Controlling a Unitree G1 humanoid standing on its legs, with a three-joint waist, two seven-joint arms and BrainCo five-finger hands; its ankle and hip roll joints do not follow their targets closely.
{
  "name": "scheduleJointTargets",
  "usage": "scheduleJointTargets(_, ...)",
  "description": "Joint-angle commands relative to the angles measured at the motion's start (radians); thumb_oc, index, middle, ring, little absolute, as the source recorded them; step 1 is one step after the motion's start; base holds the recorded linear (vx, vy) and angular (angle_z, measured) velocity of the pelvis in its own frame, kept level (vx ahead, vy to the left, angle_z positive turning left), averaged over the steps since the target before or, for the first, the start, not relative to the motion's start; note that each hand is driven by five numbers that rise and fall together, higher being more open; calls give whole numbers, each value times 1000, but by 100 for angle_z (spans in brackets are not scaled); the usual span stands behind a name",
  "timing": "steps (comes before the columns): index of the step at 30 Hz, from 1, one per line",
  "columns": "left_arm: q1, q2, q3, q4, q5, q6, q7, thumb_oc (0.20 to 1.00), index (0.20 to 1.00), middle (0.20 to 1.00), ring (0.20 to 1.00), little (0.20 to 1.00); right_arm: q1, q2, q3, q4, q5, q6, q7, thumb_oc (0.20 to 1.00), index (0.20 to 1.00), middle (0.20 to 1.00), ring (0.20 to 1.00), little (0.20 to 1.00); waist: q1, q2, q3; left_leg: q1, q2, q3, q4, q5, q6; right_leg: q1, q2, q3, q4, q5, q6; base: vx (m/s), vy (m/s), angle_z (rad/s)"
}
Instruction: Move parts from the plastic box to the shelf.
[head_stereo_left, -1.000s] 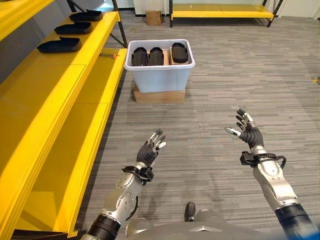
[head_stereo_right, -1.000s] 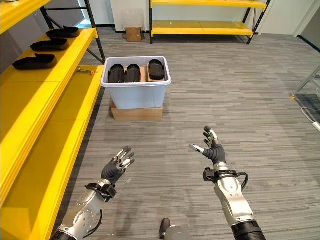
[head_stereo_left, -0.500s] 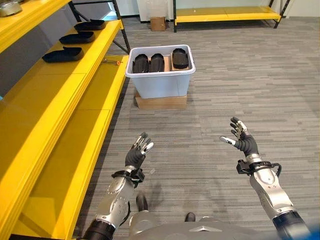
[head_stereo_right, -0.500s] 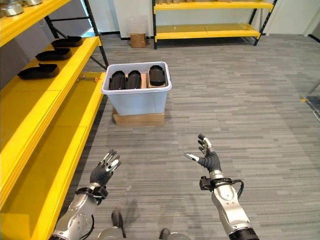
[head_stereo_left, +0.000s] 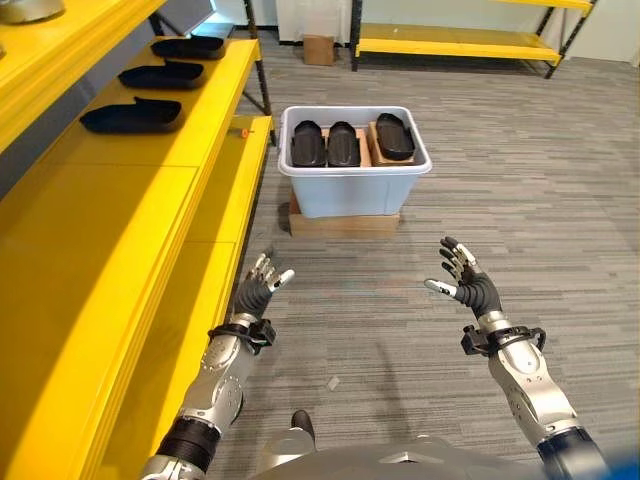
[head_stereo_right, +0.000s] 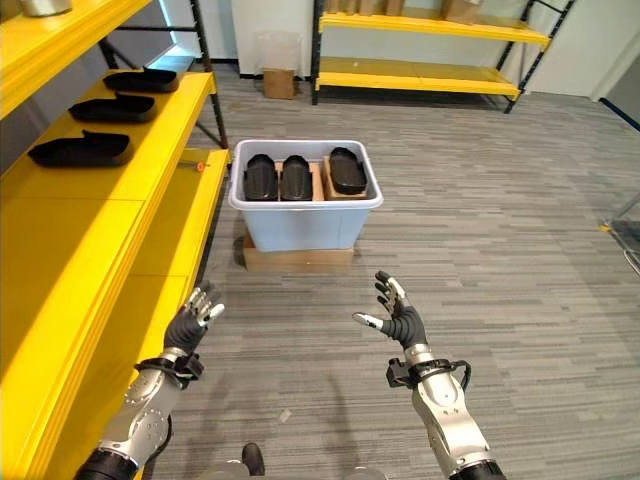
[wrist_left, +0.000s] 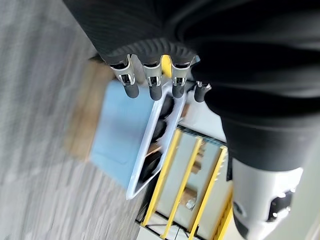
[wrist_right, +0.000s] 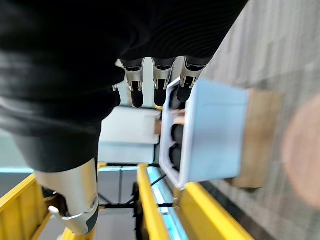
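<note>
A pale blue plastic box (head_stereo_left: 355, 188) stands on a flat cardboard slab (head_stereo_left: 343, 222) on the floor ahead, with three black oblong parts (head_stereo_left: 343, 143) inside. More black parts (head_stereo_left: 131, 116) lie in a row on the yellow shelf (head_stereo_left: 110, 190) at the left. My left hand (head_stereo_left: 257, 293) hovers open beside the shelf's lower edge, holding nothing. My right hand (head_stereo_left: 467, 288) is raised open, palm inward, short of the box. The box (wrist_left: 127, 145) also shows past the left hand's fingers, and the box (wrist_right: 210, 137) shows past the right hand's fingers.
The yellow shelf's lower level (head_stereo_left: 215, 260) runs along my left side. A small orange-handled tool (head_stereo_left: 243, 130) lies on it near the box. Another yellow rack (head_stereo_left: 460, 42) and a cardboard carton (head_stereo_left: 319, 48) stand at the far wall. Grey striped floor (head_stereo_left: 520, 190) spreads to the right.
The camera has shifted, so the box and shelf sit differently in view. Both hands stay open and empty; the left hand now sits closer to the shelf edge.
</note>
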Motion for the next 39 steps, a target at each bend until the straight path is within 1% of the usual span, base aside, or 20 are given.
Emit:
scheduleJointTargets(1,29,3,-10,-80,66,11,-100,1000,1000,1000,1000,1000,-43,-20,-19,-35,32,-65,0,1000,1000,1000,1000,1000,24,11,-29,-71,29,-52,43,-17,-24,-1,86,-49,45,30,-34,192,369,7)
scheduleJointTargets(2,28,6,-14,-82,49,20,-103,1000,1000,1000,1000,1000,-49,-19,-15,-35,34,-66,1,1000,1000,1000,1000,1000,29,11,-30,-67,20,-52,38,-22,-17,-7,79,-53,71,39,-31,246,502,-23)
scheduleJointTargets(3,13,11,-22,-77,38,37,-122,1000,1000,1000,1000,1000,-67,-12,-3,-40,29,-57,-10,1000,1000,1000,1000,1000,43,14,-37,-62,-10,-55,27,-37,10,-27,63,-69,187,77,-24,195,378,-36)
scheduleJointTargets(4,3,6,-36,-70,19,59,-142,1000,1000,1000,1000,1000,-76,-3,5,-39,22,-54,-33,1000,1000,1000,1000,1000,55,18,-42,-57,-26,-53,20,-44,26,-47,32,-92,273,116,-17,238,452,-51)
scheduleJointTargets(5,13,-6,-52,-69,9,66,-148,1000,1000,1000,1000,1000,-85,2,20,-45,24,-54,-51,1000,1000,1000,1000,1000,63,33,-44,-41,-28,-49,13,-58,40,-97,-21,-117,391,129,-19,173,295,-30)
scheduleJointTargets(7,22,-13,-66,-65,12,67,-143,1000,1000,1000,1000,1000,-94,4,23,-50,20,-43,-58,1000,1000,1000,1000,1000,57,40,-38,-27,-24,-39,9,-69,42,-145,-24,-120,408,132,-17,140,105,-28)
scheduleJointTargets(8,25,-19,-72,-54,6,60,-144,1000,1000,1000,1000,1000,-97,-4,15,-54,32,-36,-39,1000,1000,1000,1000,1000,32,38,-21,-3,-9,-41,10,-77,23,-207,26,-111,284,130,-28,232,-81,-35)
scheduleJointTargets(9,24,-19,-73,-51,16,57,-143,1000,1000,1000,1000,1000,-96,-13,4,-58,36,-27,-23,1000,1000,1000,1000,1000,19,30,-7,19,0,-35,11,-88,4,-225,35,-137,145,146,-33,234,-127,-28)
scheduleJointTargets(10,23,-20,-73,-51,16,57,-141,1000,1000,1000,1000,1000,-96,-16,2,-61,39,-24,-19,1000,1000,1000,1000,1000,15,25,-2,27,-1,-33,12,-93,-3,-230,34,-148,82,159,-32,253,-177,-5)
scheduleJointTargets(11,19,-21,-77,-58,17,60,-132,1000,1000,1000,1000,1000,-93,-28,-4,-77,46,-10,-18,1000,1000,1000,1000,1000,0,8,13,54,-6,-30,13,-116,-19,-253,26,-167,-97,216,-16,271,-190,9)
scheduleJointTargets(12,20,-19,-91,-61,24,48,-122,1000,1000,1000,1000,1000,-92,-33,-5,-80,59,-3,-24,1000,1000,1000,1000,1000,-12,-5,23,73,-13,-42,13,-138,-26,-268,27,-145,-209,275,3,410,-261,-3)
scheduleJointTargets(13,29,-18,-110,-67,32,35,-120,1000,1000,1000,1000,1000,-82,-20,-13,-74,126,13,-17,1000,1000,1000,1000,1000,-29,-8,36,97,-8,-64,15,-157,-33,-316,24,-102,-310,307,16,352,-207,-7)
scheduleJointTargets(14,34,-17,-115,-74,33,33,-122,1000,1000,1000,1000,1000,-77,-12,-17,-70,122,10,-25,1000,1000,1000,1000,1000,-32,-8,40,103,-6,-69,17,-161,-34,-326,21,-96,-325,307,18,534,-283,24)
scheduleJointTargets(15,65,-18,-121,-91,38,23,-144,1000,1000,1000,1000,1000,-56,2,-24,-54,80,-25,-51,1000,1000,1000,1000,1000,-34,-8,46,120,2,-59,35,-173,-44,-291,21,-116,-357,296,19,387,-189,36)
scheduleJointTargets(19,72,-26,-121,-89,41,23,-154,1000,1000,1000,1000,1000,-49,-4,-28,-36,74,-37,-82,1000,1000,1000,1000,1000,-38,-4,34,126,9,-55,63,-179,-51,-228,35,-123,-370,282,12,312,-139,32)
scheduleJointTargets(22,86,-26,-104,-89,25,30,-159,1000,1000,1000,1000,1000,-39,-3,-29,-30,98,-13,-87,1000,1000,1000,1000,1000,-50,-6,6,132,14,-43,107,-194,-57,-201,42,-115,-321,253,-6,427,-165,29)
scheduleJointTargets(26,106,-35,-85,-94,-4,37,-164,1000,1000,1000,1000,1000,-46,-10,-40,-4,70,-17,-89,1000,1000,1000,1000,1000,-58,4,-17,144,68,2,177,-210,-79,-172,73,-140,-253,164,-66,401,-207,-16)
scheduleJointTargets(31,104,-48,-93,-97,-4,38,-177,1000,1000,1000,1000,1000,-57,-32,-47,4,55,-22,-102,1000,1000,1000,1000,1000,-57,16,-22,84,142,8,317,-126,-115,-146,118,-144,-216,87,-125,242,-199,-2)
scheduleJointTargets(34,94,-56,-97,-80,-11,26,-170,1000,1000,1000,1000,1000,-63,-46,-49,8,60,-30,-110,1000,1000,1000,1000,1000,-60,20,-27,50,167,-4,386,-78,-133,-128,148,-130,-221,59,-152,218,-187,-8)
scheduleJointTargets(39,98,-71,-78,-63,-28,27,-139,1000,1000,1000,1000,1000,-42,-52,-75,-11,139,-16,-60,1000,1000,1000,1000,1000,-69,17,-42,11,189,-8,526,-11,-163,-88,205,-118,-268,27,-197,233,-208,-6)
